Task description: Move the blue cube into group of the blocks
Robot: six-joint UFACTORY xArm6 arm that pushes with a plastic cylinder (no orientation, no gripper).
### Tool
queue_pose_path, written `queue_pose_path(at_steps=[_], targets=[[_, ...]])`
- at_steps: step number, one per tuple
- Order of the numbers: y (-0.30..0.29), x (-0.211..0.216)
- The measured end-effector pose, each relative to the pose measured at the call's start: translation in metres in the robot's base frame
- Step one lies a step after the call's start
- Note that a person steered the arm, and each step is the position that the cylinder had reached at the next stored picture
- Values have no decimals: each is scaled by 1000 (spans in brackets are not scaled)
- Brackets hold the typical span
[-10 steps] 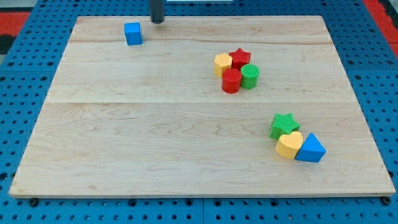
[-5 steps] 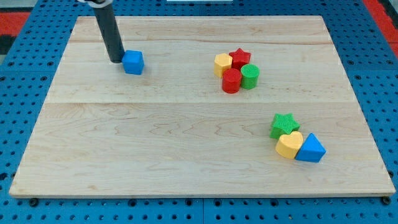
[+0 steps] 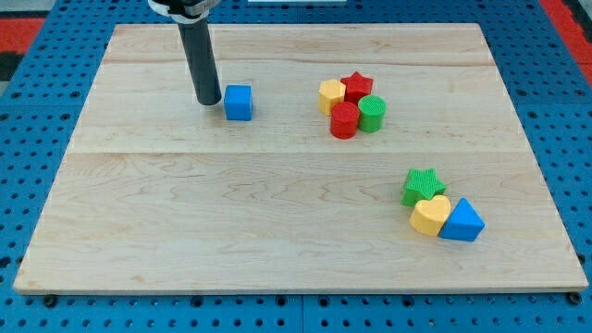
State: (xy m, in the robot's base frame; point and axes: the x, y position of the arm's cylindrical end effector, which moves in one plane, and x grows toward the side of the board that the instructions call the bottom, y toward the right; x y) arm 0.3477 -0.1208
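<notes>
My tip (image 3: 208, 101) rests just left of the blue cube (image 3: 239, 102) on the desk (image 3: 277, 222); the tool is a bare rod, holding nothing; bare wood separates cube from yellow block (image 3: 331, 95), red star (image 3: 356, 86), red cylinder (image 3: 343, 121), green cylinder (image 3: 372, 114).

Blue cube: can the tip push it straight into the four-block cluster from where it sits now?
Probably yes. My tip sits just on the view's left of the blue cube, and bare board lies between the cube and the yellow block at the cluster's near edge.
</notes>
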Motion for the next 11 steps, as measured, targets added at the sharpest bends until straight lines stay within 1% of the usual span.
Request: queue_pose_path(at_steps=[1,2,3,4,6,8,9,11], targets=[[3,-7],[26,-6],[69,11],[81,34],[81,94],[79,142],[95,167],[172,203]])
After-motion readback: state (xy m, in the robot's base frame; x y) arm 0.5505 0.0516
